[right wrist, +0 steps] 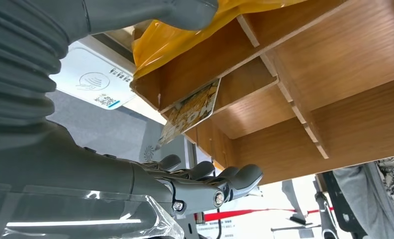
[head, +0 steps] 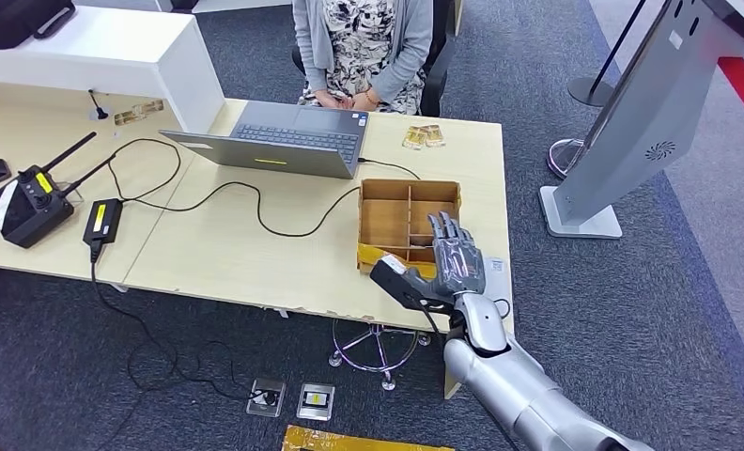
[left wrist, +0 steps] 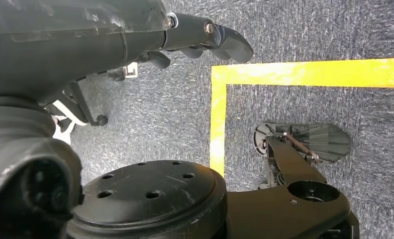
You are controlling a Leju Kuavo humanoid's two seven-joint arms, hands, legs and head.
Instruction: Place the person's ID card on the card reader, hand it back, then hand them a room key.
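My right hand [head: 456, 256] hovers with fingers spread over the front right corner of the wooden compartment box [head: 387, 222] and holds nothing. In the right wrist view a yellow-patterned card [right wrist: 190, 111] leans in one compartment of the box [right wrist: 334, 74], between my thumb [right wrist: 185, 10] and my fingers [right wrist: 220, 185], touching neither. The white card reader [right wrist: 92, 81] lies beside the box; a corner of the reader [head: 496, 266] peeks out past my hand. Two small sleeved cards [head: 423, 136] lie near the seated person [head: 364, 47]. My left hand [left wrist: 205, 37] hangs over the carpet with nothing in it.
An open grey laptop [head: 284, 141] stands in front of the person, its black cable [head: 255, 202] running across the desk to the box. A black radio [head: 25, 202] and a power adapter [head: 102, 222] sit at the left. A grey kiosk [head: 631, 122] stands to the right.
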